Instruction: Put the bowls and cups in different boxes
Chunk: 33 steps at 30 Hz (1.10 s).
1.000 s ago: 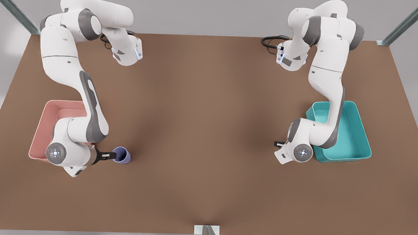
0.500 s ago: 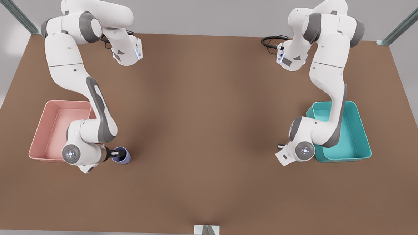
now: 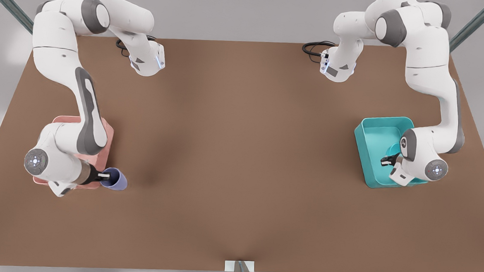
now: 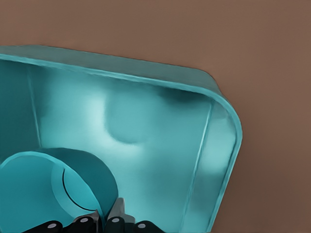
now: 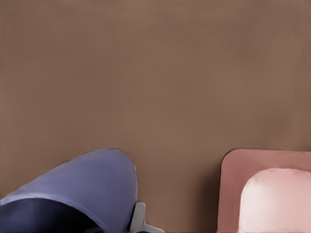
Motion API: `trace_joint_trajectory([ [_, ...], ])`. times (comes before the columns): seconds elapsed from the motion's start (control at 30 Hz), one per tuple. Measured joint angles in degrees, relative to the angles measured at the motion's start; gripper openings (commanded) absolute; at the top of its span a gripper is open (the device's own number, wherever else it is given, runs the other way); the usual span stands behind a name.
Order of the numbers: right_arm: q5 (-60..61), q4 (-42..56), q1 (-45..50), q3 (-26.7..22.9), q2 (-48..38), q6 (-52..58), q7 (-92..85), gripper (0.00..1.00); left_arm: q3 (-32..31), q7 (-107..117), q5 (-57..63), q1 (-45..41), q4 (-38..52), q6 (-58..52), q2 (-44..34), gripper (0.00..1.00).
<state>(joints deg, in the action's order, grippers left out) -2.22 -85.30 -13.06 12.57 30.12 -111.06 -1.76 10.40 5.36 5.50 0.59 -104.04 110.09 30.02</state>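
Note:
My left gripper (image 3: pixel 386 161) is shut on the rim of the teal bowl (image 3: pixel 393 151) and holds it tilted over the inside of the teal box (image 3: pixel 370 138). In the left wrist view the bowl (image 4: pixel 46 189) hangs from the fingertips (image 4: pixel 112 219) above the box floor (image 4: pixel 146 121). My right gripper (image 3: pixel 101 175) is shut on the rim of the lavender cup (image 3: pixel 116 180), just beyond the pink box's (image 3: pixel 107 144) near corner. The right wrist view has the cup (image 5: pixel 82 189) beside the pink box (image 5: pixel 272 194). The arm hides most of the pink box.
The brown table (image 3: pixel 241 152) stretches wide and bare between the two boxes. Both arm bases (image 3: pixel 146 62) stand at the far edge, with black cables (image 3: pixel 313 46) beside them. A small post (image 3: pixel 239 270) marks the near edge.
The left arm swung toward the front view's right and brought the bowl over the teal box. The right gripper carried the cup toward the front view's left, close to the pink box's corner.

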Motion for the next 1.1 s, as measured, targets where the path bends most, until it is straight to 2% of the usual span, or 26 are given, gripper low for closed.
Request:
trace_joint_trajectory([
  [0.1, -0.1, 0.4, -5.5, -0.4, -6.5, 5.2, -4.4, 0.21, 0.0, -0.2, -0.1, 0.0, -3.2, 3.8, 0.5, 0.21],
  [0.13, -0.3, 0.5, -7.4, -0.6, -7.1, 6.7, -6.1, 0.21, 0.0, -0.2, -0.1, 0.0, -3.5, 4.7, 0.5, 0.68],
  [0.17, -0.8, 0.8, -8.6, -1.2, -6.9, 7.8, -7.7, 0.21, 0.0, -0.4, -0.2, 0.0, -3.6, 5.4, 0.5, 1.0],
  [0.27, -2.2, 1.3, -11.7, -2.6, -3.0, 9.2, -12.1, 0.21, 0.0, -0.7, -0.3, -0.2, -2.7, 4.9, -2.7, 1.0],
  [0.37, -3.3, 1.5, -12.5, -3.3, 1.1, 7.5, -15.9, 0.21, -4.0, -1.3, -1.3, -0.8, 11.8, -5.7, -9.0, 1.0],
  [0.43, -4.1, 1.4, -12.5, -3.4, 3.3, 5.3, -18.0, 0.21, -8.0, -1.6, -2.1, -4.1, 17.5, -11.9, -13.8, 1.0],
  [0.57, -4.9, 1.2, -12.5, -3.6, 7.4, 0.3, -21.6, 0.21, -9.5, -1.8, -3.5, -7.8, 20.2, -19.4, -19.2, 1.0],
  [0.7, -5.2, 0.9, -12.5, -3.7, 9.3, -3.0, -24.5, 0.21, -9.8, -2.0, -3.9, -7.8, 20.5, -23.3, -18.8, 1.0],
  [0.73, -5.3, 0.9, -12.6, -3.7, 9.7, -3.6, -25.1, 0.5, -9.8, -2.0, -4.0, -7.5, 20.5, -23.9, -18.8, 1.0],
  [0.77, -5.5, 0.8, -12.6, -3.7, 10.0, -4.1, -25.6, 1.0, -9.8, -2.1, -4.1, -7.4, 20.5, -24.5, -18.8, 1.0],
  [1.1, -6.2, 0.8, -13.0, -3.4, 8.9, -4.7, -28.2, 1.0, -9.7, -2.4, -4.4, -6.5, 20.7, -27.8, -18.9, 1.0],
])
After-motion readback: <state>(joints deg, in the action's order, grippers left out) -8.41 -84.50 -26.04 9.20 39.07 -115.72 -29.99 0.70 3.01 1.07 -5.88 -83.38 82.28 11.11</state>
